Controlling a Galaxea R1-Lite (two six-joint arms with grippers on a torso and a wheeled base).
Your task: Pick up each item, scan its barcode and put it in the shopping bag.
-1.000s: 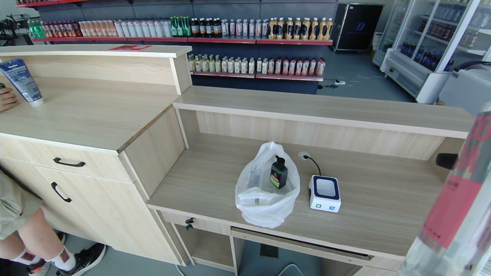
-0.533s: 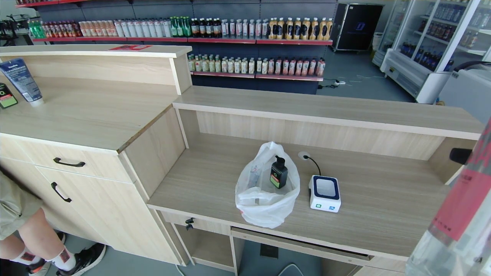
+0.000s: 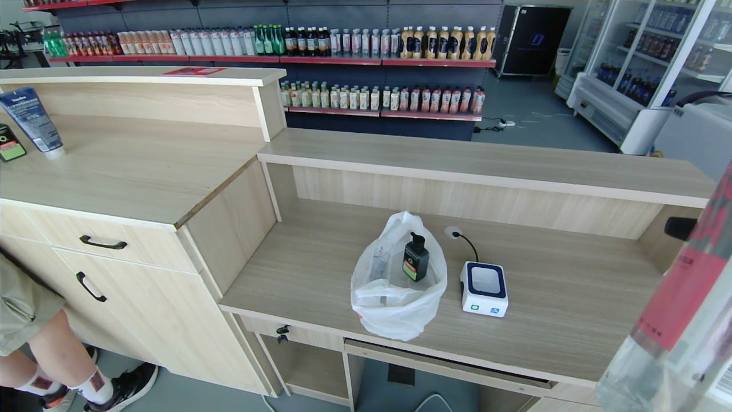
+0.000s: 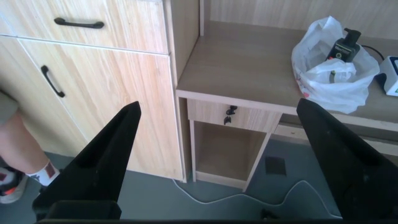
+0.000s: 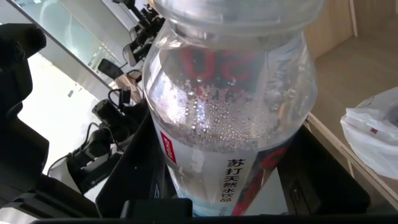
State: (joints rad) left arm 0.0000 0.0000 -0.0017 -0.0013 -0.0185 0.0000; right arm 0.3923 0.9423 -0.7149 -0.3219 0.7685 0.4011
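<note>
Right pincer [image 5: 231, 193]: clenched on water bottle [image 3: 680, 309], tilted, at the robot's right, well apart from scanner [image 3: 484, 289].
Shopping bag [image 3: 394, 303]: near front edge of surface [image 3: 572, 297], just beside scanner.
Left pincer [image 4: 217, 155]: released, above floor.

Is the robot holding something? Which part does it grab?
Yes. The right gripper holds a clear water bottle around its labelled body. The left gripper is open and empty.
</note>
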